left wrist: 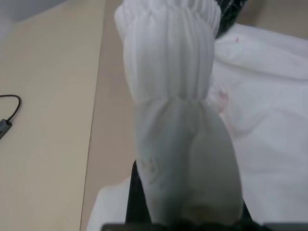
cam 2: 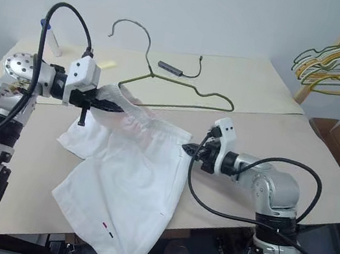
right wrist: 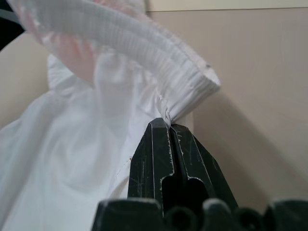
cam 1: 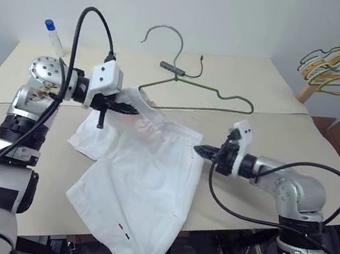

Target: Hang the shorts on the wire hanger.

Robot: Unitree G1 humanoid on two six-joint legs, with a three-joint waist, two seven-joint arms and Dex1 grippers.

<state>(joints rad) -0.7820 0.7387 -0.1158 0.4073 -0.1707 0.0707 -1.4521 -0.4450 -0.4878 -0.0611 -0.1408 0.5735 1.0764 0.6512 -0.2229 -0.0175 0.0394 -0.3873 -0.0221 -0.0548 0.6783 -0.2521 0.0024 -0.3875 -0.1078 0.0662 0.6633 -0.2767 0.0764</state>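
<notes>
Clearly stretched by the waistband: the shorts (cam 1: 142,175), white and thin, lifted at the top and draped down to the near edge of the bench (cam 1: 24,95). Long axis from waistband to leg hems, running toward the robot; waistband line itself running side to side, slightly higher at its left end. Left tool (cam 1: 123,107) clamped on a bunched left end of the waistband; right tool (right wrist: 169,126) shut on the right corner of it, biting only a thin edge of fabric just under the elastic.

Risks, as judged: that shallow right-hand pinch slipping off once the band is pulled taut, dropping one side. Leg hems reaching the near bench edge, likely to drag the whole garment down if either grip fails. Legs still lying limp on the bench, apt to snag or fold while lifted.

Beyond the waistband: the wire hanger (cam 1: 202,96), in the air above the bench, hook pointing away from the robot, long bar roughly parallel to the band. Thin wire, likely to swing when nudged.
</notes>
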